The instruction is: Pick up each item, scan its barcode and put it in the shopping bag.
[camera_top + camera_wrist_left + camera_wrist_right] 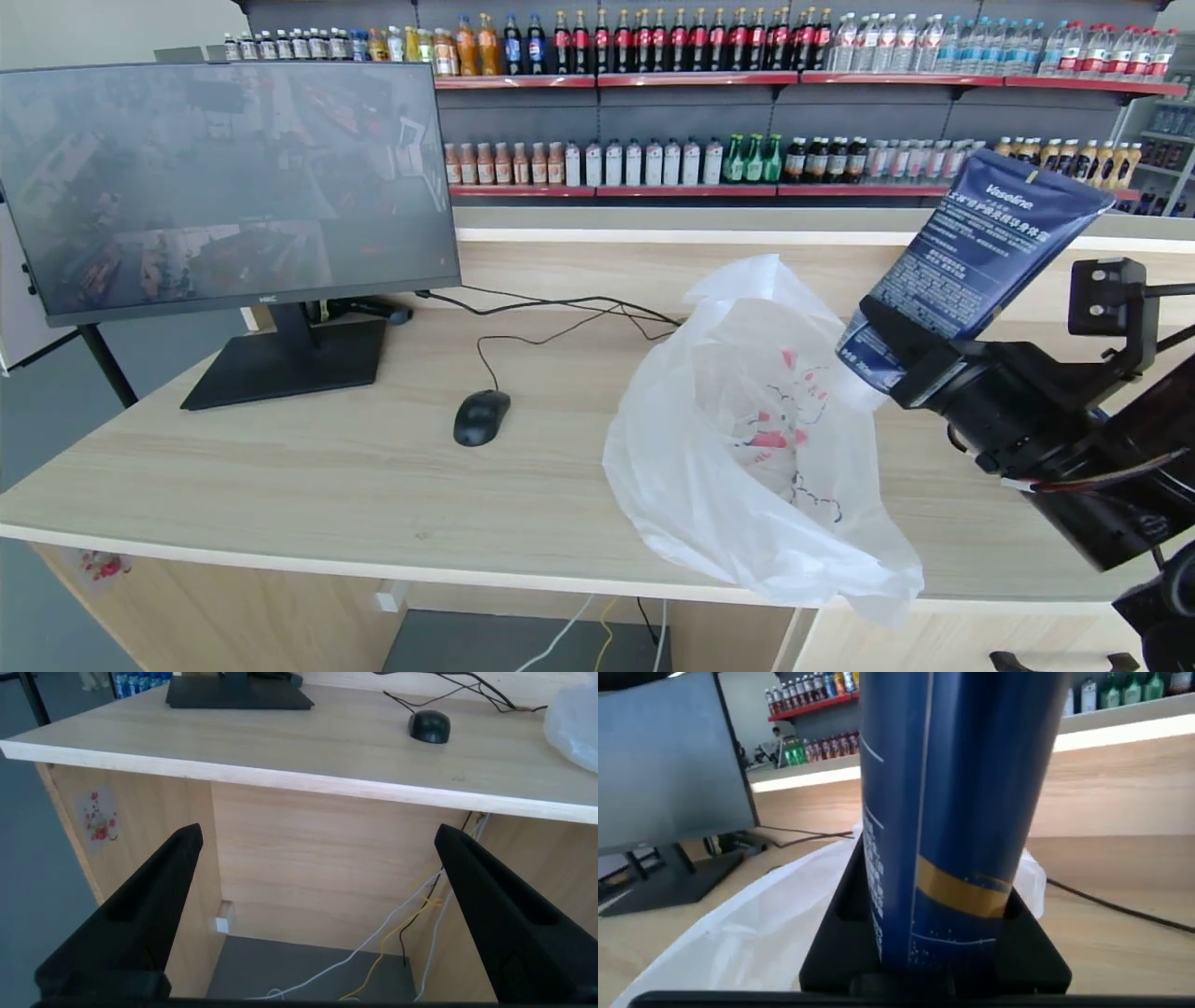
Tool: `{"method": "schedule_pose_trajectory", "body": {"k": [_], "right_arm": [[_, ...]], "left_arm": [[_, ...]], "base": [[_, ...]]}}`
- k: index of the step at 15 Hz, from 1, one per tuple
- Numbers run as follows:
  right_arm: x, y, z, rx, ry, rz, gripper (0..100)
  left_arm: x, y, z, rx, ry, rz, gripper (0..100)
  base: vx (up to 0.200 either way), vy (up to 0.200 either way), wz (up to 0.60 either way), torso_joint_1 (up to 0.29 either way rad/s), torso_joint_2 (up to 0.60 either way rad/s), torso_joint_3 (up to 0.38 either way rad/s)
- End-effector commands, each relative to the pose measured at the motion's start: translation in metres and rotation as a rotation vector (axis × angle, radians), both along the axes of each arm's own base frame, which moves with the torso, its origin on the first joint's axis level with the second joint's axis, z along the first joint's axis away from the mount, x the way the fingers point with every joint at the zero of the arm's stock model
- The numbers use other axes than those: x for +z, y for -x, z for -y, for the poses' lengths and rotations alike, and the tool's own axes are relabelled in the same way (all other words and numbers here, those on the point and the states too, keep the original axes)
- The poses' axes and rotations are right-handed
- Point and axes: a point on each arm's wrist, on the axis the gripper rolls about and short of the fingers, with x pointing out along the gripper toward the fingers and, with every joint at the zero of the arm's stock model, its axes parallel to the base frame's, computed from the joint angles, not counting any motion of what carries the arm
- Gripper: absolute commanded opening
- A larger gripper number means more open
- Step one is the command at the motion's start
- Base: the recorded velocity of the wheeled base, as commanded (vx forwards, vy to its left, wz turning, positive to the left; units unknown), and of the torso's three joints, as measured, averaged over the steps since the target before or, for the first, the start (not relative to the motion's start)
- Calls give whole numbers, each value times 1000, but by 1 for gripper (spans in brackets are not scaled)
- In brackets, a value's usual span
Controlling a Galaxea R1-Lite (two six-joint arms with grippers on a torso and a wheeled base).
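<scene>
Right gripper, black and blocky, is clamped on the lower end of a blue tube. The tube is soft plastic, glossy, with a flat crimped top end and white print on its side. It tilts, crimped end up and away toward the right, and is held in the air just beside the upper right rim of the shopping bag. The tube's cap end sticks out past the gripper's fingers. In the right wrist view a gold band runs round the tube just above the clamp, and the tube's top is cut off by the frame.

The shopping bag is thin, translucent white plastic, crinkled, with a red and dark print that is hard to make out. It stands slumped on the bench with its mouth open upward and its lower corner hanging over the front edge. Its contents can't be made out.

The bench is pale wood-grain laminate, matte. Left gripper is just above bench level facing the cabinet front, its fingers dark wedge shapes, wide apart, nothing between them.

A black oval mouse sits on the bench left of the bag, its cable trailing back. The monitor stands at far left, its dark screen showing only dim reflections. Shelves of bottles stand behind. A small floral sticker is on the cabinet side.
</scene>
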Motion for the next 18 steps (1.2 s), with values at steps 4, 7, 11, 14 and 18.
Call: {"method": "schedule_pose_trajectory", "body": {"k": [4,7,11,14,18], "right_arm": [[5,-15,-31,227,-302,-82,0],[0,-25,-45,312,-469,-167,0],[-15,-20,-64,439,-579,-311,0],[-24,-12,-69,497,-635,-416,0],[-33,-17,-58,489,-647,-460,0]], "left_arm": [[0,0,0,1,-3,1,100],[0,0,0,1,-3,-1,100],[0,0,0,1,-5,-1,100],[0,0,0,1,-8,2,100],[0,0,0,1,-6,5,100]], "base": [[0,0,0,0,0,0],[0,0,0,0,0,0],[0,0,0,0,0,0],[0,0,0,0,0,0],[0,0,0,0,0,0]]}}
